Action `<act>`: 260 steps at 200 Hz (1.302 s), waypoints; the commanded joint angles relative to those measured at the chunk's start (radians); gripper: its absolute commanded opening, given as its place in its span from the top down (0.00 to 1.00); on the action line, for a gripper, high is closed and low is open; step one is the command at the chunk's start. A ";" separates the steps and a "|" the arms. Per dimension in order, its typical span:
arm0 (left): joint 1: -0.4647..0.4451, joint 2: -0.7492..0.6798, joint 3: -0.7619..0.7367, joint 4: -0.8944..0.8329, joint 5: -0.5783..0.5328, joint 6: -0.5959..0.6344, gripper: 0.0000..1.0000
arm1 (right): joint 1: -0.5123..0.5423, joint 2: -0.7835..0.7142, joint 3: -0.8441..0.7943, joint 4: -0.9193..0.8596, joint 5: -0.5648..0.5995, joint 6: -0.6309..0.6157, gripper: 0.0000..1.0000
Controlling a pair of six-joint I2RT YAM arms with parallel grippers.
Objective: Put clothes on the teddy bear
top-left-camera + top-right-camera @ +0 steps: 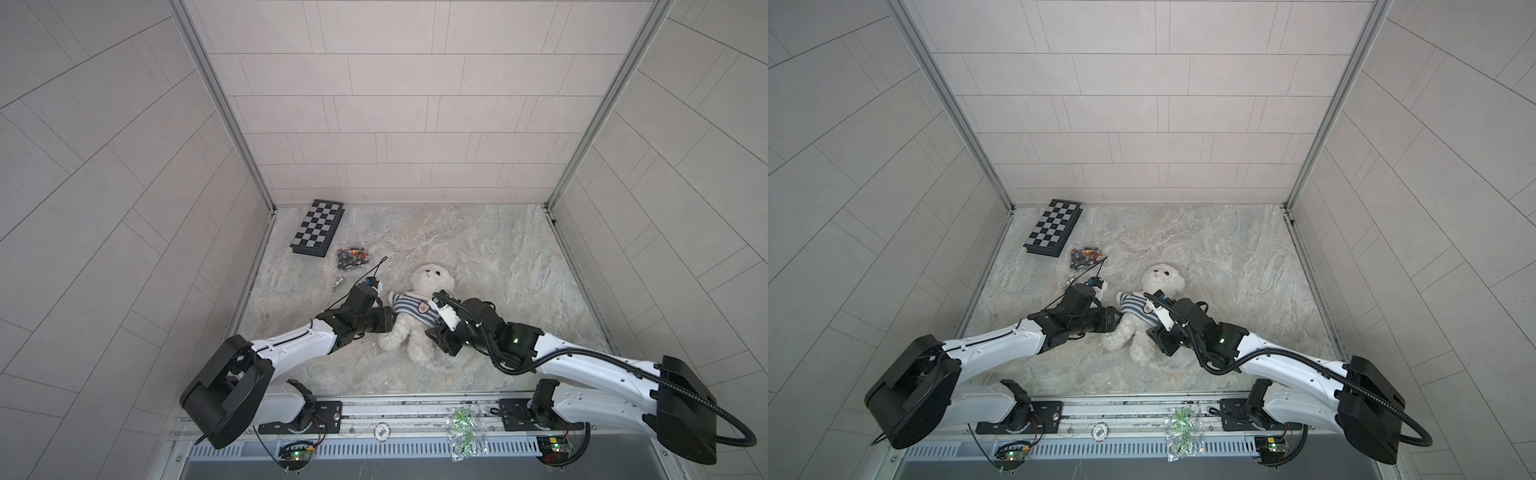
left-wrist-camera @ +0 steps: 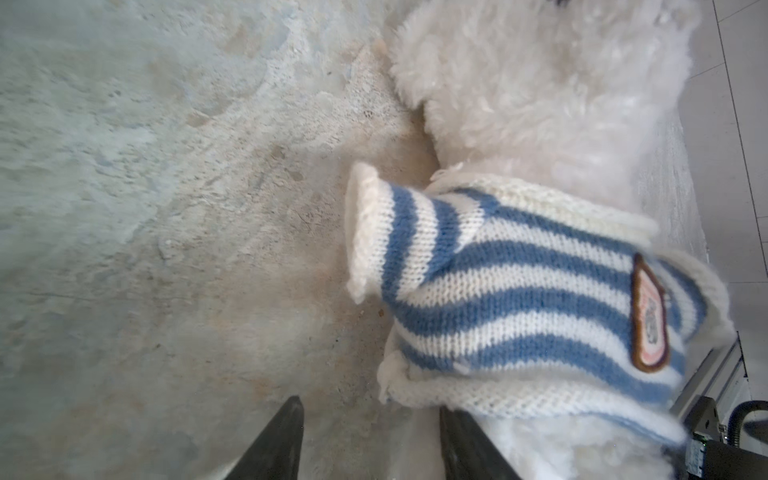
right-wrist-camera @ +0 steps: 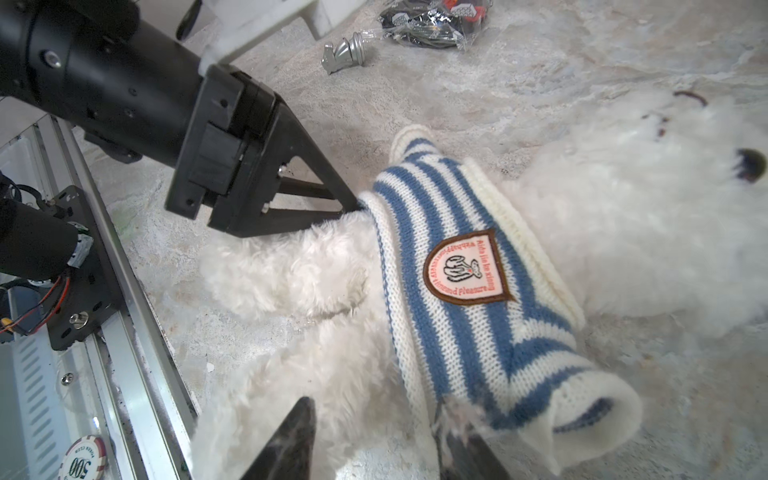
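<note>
At centre of the marble-patterned tabletop: teddy bear, on its back, head toward the far wall. Wears a blue-and-white striped knitted sweater around the chest.

Markings:
- On the sweater front: brown-edged shield badge, small animal figure at centre, red lettering around it. Reads "Pleasure" along the lower edge; remainder too fine to read with confidence.
- On the front rail: poker chip, marked "500"; rim lettering appears to read "POKER CLUB".

State of left gripper: jaws roughly half apart, nothing clamped between them. Touches the sweater hem at the bear's flank with one fingertip; holds the other finger over the bare tabletop beside the bear. Shows bare tabletop through the gap in the left wrist view.

State of right gripper: jaws about half apart, straddling lower-body fur and the hem edge at the opposite flank. Cannot tell whether closed on either.

Toward the far left corner: folded chessboard; just beside it, clear bag of small dark parts; near that, silver chess piece, lying on its side.
</note>
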 commanded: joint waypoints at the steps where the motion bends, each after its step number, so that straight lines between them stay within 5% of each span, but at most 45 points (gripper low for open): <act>1: -0.050 -0.040 -0.014 0.071 -0.008 -0.061 0.44 | -0.007 0.000 0.018 -0.009 0.036 0.000 0.50; 100: -0.210 -0.026 -0.121 0.399 0.042 -0.270 0.45 | -0.046 0.087 0.069 -0.001 0.078 -0.018 0.52; 134: -0.163 -0.147 -0.161 0.298 0.043 -0.235 0.52 | -0.068 0.127 0.061 0.013 0.081 -0.020 0.57; 181: -0.041 -0.300 -0.154 0.088 0.006 -0.142 0.48 | -0.093 0.182 0.031 0.025 0.081 -0.032 0.80; 260: -0.002 -0.180 -0.094 0.104 0.001 -0.084 0.47 | -0.176 0.238 0.016 -0.004 0.104 -0.075 0.93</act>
